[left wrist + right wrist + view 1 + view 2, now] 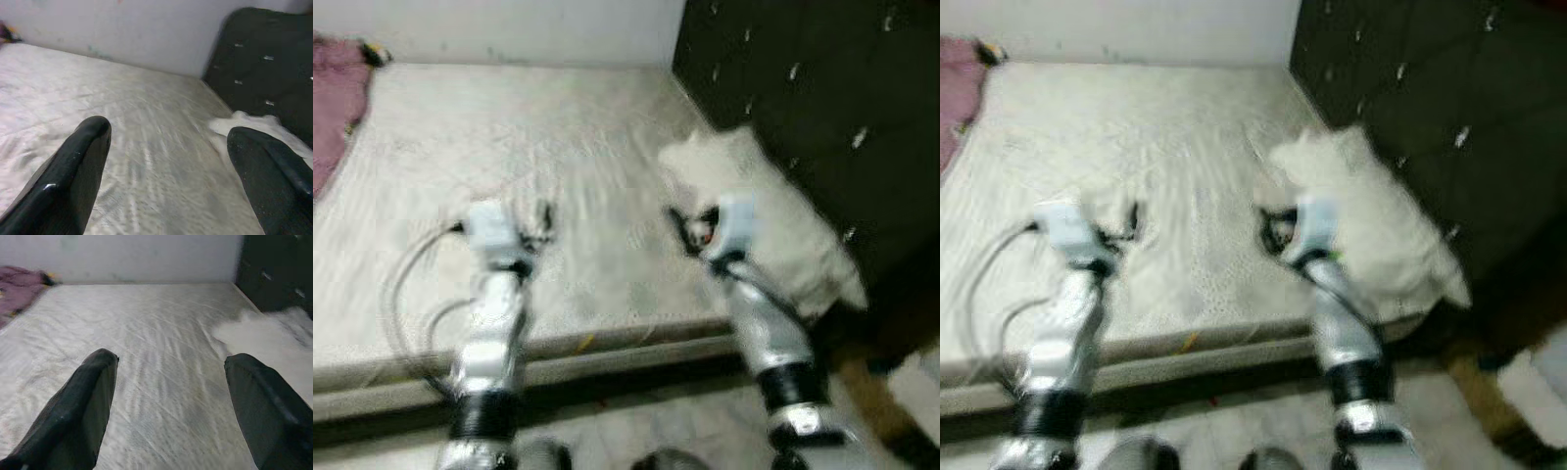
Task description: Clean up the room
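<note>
Fingers of left gripper (166, 161) and right gripper (168, 396) spread wide, empty, poised over the bed (460, 166), probably readied for the white pillow (773, 215) lying right, against the dark headboard (803, 88).

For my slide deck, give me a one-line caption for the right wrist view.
Open right gripper poised over the bare mattress, white pillow beside the dark headboard.

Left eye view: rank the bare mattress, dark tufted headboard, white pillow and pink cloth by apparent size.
1. Bare off-white mattress.
2. Dark tufted headboard.
3. White pillow.
4. Pink cloth, cut off by the frame edge, so its true size is unsure.
</note>
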Available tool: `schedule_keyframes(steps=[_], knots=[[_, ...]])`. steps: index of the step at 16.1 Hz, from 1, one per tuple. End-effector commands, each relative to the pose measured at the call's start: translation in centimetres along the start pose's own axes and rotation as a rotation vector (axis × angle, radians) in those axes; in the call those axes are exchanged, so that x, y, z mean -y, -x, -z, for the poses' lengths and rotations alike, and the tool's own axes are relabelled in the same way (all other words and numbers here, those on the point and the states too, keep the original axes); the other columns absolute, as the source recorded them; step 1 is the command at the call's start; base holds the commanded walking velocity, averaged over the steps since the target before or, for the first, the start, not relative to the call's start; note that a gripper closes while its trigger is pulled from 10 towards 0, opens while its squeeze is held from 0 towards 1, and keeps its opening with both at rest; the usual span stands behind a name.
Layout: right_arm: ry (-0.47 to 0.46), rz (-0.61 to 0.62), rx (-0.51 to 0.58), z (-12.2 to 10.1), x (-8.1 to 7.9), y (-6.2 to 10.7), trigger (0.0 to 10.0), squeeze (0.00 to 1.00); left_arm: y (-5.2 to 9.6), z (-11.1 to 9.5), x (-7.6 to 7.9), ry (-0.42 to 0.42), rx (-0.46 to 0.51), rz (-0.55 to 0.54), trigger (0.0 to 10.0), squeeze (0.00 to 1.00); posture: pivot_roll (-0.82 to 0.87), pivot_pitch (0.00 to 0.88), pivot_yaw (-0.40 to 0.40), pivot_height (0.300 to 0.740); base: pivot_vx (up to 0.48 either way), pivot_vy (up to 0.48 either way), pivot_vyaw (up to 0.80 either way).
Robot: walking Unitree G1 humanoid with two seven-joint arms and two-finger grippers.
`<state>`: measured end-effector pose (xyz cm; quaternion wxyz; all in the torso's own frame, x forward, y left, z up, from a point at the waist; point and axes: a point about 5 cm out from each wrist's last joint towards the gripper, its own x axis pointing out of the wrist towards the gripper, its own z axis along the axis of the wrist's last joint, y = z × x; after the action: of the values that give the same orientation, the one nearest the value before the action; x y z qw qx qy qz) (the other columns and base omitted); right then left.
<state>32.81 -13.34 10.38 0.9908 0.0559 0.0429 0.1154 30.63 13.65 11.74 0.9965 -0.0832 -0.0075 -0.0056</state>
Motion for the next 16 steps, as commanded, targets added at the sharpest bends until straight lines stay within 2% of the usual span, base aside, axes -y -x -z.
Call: schedule_keyframes(steps=[1, 14, 16], knots=[[-0.009, -0.010, 0.018, -0.56, -0.31, -0.26, 10.0, 0.00, -0.22, -0.49, -0.41, -0.013, 0.014, -0.009, 10.0, 0.00, 0.03, 0.000, -0.094, 0.740, 0.000, 0.480, 0.00], [-0.009, -0.010, 0.018, -0.56, -0.31, -0.26, 10.0, 0.00, -0.22, -0.49, -0.41, -0.013, 0.014, -0.009, 10.0, 0.00, 0.03, 0.000, -0.094, 0.740, 0.000, 0.480, 0.00], [-0.007, -0.016, 0.007, -0.55, -0.44, -0.55, 10.0, 0.00, -0.15, -0.77, -0.19, 0.010, 0.032, 0.009, 10.0, 0.00, 0.04, 0.000, -0.096, 0.740, 0.000, 0.000, 0.00]])
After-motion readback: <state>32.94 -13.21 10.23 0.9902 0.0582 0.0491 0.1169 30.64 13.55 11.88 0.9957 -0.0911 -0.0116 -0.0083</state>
